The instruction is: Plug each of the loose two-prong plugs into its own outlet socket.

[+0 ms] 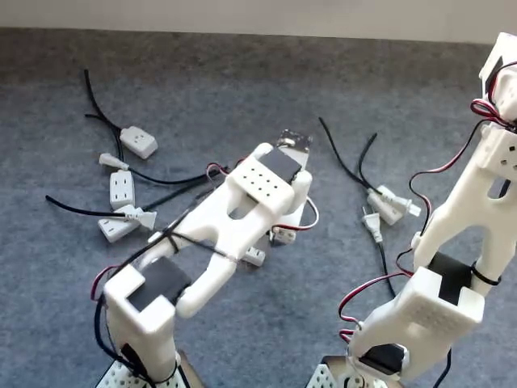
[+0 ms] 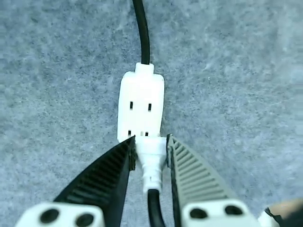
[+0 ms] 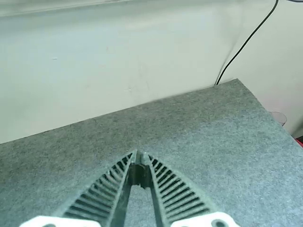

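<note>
Pinches the plug (image 2: 151, 152) in the tightly closed left claw (image 2: 150, 142), nose at the socket (image 2: 141, 106) lying on the surface (image 2: 236, 71); may just shove that unheld socket away if pushed crooked.

Grey felt mat (image 1: 242, 73) spreads across most of the frame — a pale wall (image 1: 242, 12) strip lines the top edge.

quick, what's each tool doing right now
left tool: shut on a plug, right at an outlet
right tool: shut, holding nothing
</note>
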You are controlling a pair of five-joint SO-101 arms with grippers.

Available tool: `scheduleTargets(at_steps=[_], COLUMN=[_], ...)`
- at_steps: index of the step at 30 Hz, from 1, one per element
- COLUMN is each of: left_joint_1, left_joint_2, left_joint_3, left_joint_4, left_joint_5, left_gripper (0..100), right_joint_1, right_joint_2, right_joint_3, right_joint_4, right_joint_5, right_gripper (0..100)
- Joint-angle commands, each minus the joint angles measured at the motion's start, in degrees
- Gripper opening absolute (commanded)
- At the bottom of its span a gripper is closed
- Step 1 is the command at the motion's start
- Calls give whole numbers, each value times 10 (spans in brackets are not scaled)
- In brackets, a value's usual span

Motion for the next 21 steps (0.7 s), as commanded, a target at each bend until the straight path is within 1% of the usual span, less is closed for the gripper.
scheduleTargets(at_steps=[1,5,9,18,21], left_joint_1=[6,-8,-15,-40,-38], left_joint_2=[-91,-107,-107,-106,-106], left_joint_3=[22,77,100,110,110], left_joint_4=[7,-45,-49,-69,-69], left_joint_5=[5,5,-14,-17,-17], left_gripper=[7,7,6,5,5], right_joint_1=[7,-2,-9,-10,-10], right_joint_2=[-12,-12,-10,-10,-10], right_joint_3=[-22,-22,-22,-22,-22], right_joint_4=[-15,-15,-15,-13,-13], right_joint_5=[-1,-1,-1,-1,-1], right_gripper=[9,9,9,9,9])
